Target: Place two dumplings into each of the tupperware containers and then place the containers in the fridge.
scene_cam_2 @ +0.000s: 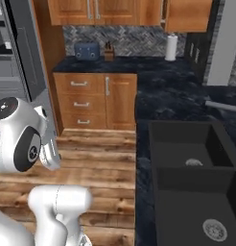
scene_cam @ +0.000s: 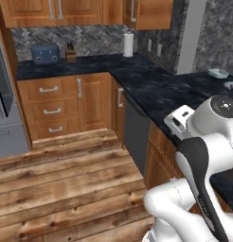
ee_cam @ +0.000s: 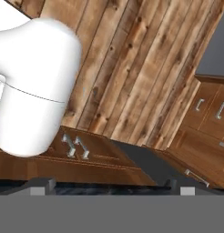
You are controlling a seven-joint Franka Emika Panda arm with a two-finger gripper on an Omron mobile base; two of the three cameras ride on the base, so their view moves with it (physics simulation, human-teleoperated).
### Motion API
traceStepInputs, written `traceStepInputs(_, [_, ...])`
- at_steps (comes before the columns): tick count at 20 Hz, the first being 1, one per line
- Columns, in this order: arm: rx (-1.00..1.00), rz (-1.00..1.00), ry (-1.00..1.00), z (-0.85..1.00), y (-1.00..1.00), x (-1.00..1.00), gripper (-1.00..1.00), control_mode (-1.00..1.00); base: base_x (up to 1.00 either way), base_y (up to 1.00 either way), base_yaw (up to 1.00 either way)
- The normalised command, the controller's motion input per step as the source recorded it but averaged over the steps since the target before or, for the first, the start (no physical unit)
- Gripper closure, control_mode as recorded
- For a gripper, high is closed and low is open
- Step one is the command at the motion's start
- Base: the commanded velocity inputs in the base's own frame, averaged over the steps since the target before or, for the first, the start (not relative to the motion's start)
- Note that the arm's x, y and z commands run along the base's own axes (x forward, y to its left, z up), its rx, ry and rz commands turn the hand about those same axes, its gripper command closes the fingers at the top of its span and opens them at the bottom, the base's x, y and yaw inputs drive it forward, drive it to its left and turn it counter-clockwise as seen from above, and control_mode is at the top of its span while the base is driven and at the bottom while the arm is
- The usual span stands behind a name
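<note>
**Containers at the counter's far edge, arm folded over open floor**

A pale tupperware container (scene_cam: 218, 73) sits on the dark counter (scene_cam: 156, 87) at the right border of the left base view, with a second pale rim (scene_cam: 231, 85) just in front of it cut off by the frame; both too small to tell what they hold; the grey fridge (scene_cam: 4, 108) stands at the left, cropped by the frame; the wooden floor (scene_cam: 71, 179) between fridge and cabinets lies wide and bare; the counter turns an L-corner, carrying a toaster (scene_cam: 45, 54), knife block (scene_cam: 70, 53) and paper towel roll (scene_cam: 128, 45) along the backsplash; a double sink (scene_cam_2: 192, 182) opens in the right base view; the claw (ee_cam: 109, 185) points down at the floor, its tips spread wide, pinching nothing.
</note>
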Motion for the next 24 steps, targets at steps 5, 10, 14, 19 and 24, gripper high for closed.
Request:
traceStepInputs(5, [0.00, 0.00, 0.00, 0.00, 0.00, 0.00, -1.00, 1.00, -1.00, 0.00, -0.15])
traceStepInputs(10, [0.00, 0.00, 0.00, 0.00, 0.00, 0.00, -1.00, 1.00, -1.00, 0.00, -0.14])
traceStepInputs(14, [0.00, 0.00, 0.00, 0.00, 0.00, 0.00, -1.00, 1.00, -1.00, 0.00, -0.07])
traceStepInputs(19, [0.00, 0.00, 0.00, 0.00, 0.00, 0.00, -1.00, 1.00, -1.00, 0.05, -0.07])
traceStepInputs(24, [0.00, 0.00, 0.00, 0.00, 0.00, 0.00, -1.00, 1.00, -1.00, 0.12, -0.09])
